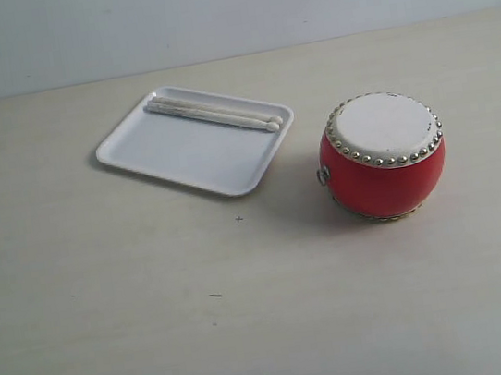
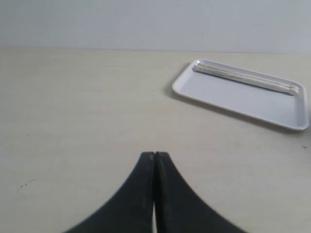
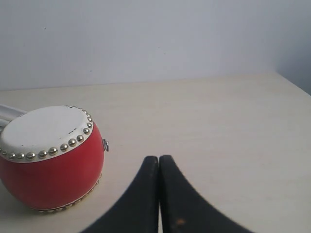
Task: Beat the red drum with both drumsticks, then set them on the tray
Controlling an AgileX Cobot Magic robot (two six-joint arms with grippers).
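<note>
The red drum (image 1: 382,157) stands upright on the table at the right, its white skin ringed with silver studs; it also shows in the right wrist view (image 3: 48,158). The white tray (image 1: 181,155) lies left of it, and both cream drumsticks (image 1: 212,114) rest side by side along its far rim. The left wrist view shows the tray (image 2: 233,97) and drumsticks (image 2: 245,77) too. My left gripper (image 2: 154,155) is shut and empty over bare table, well short of the tray. My right gripper (image 3: 159,158) is shut and empty beside the drum. Neither gripper appears in the exterior view.
A pale wooden tabletop (image 1: 155,303) spreads around the tray and drum, with a plain light wall (image 1: 225,4) behind. The table's right edge (image 3: 294,82) shows in the right wrist view.
</note>
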